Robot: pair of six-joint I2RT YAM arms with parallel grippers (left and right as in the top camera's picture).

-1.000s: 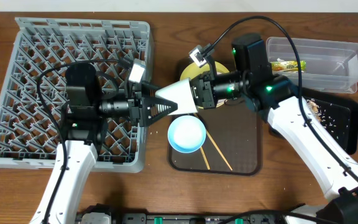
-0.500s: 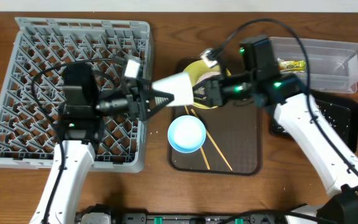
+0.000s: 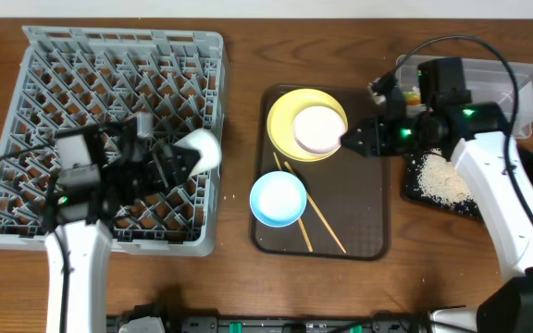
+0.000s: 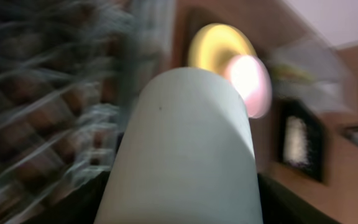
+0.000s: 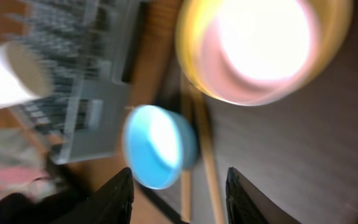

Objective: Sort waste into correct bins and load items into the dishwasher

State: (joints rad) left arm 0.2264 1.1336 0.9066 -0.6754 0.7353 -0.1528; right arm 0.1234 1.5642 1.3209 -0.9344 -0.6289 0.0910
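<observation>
My left gripper (image 3: 181,157) is shut on the small white cup (image 3: 202,148) and holds it over the right side of the grey dish rack (image 3: 72,65). The cup fills the left wrist view (image 4: 185,143). My right gripper (image 3: 353,141) is open and empty, just right of the yellow plate (image 3: 285,116), which carries the white bowl (image 3: 318,129). The blue cup (image 3: 278,199) and the chopsticks (image 3: 320,220) lie on the brown tray. In the right wrist view the open fingers (image 5: 179,199) hang above the blue cup (image 5: 157,146) and chopsticks (image 5: 202,155).
The brown serving tray (image 3: 368,213) lies in the middle. The clear tub (image 3: 489,88) at the back right holds the wrapper (image 3: 415,95), partly hidden by my right arm. The black tray (image 3: 526,153) holds white rice crumbs (image 3: 440,176).
The white cup has passed from my right gripper to my left. My left arm pulled back left over the rack with it. My right arm drew back right, open.
</observation>
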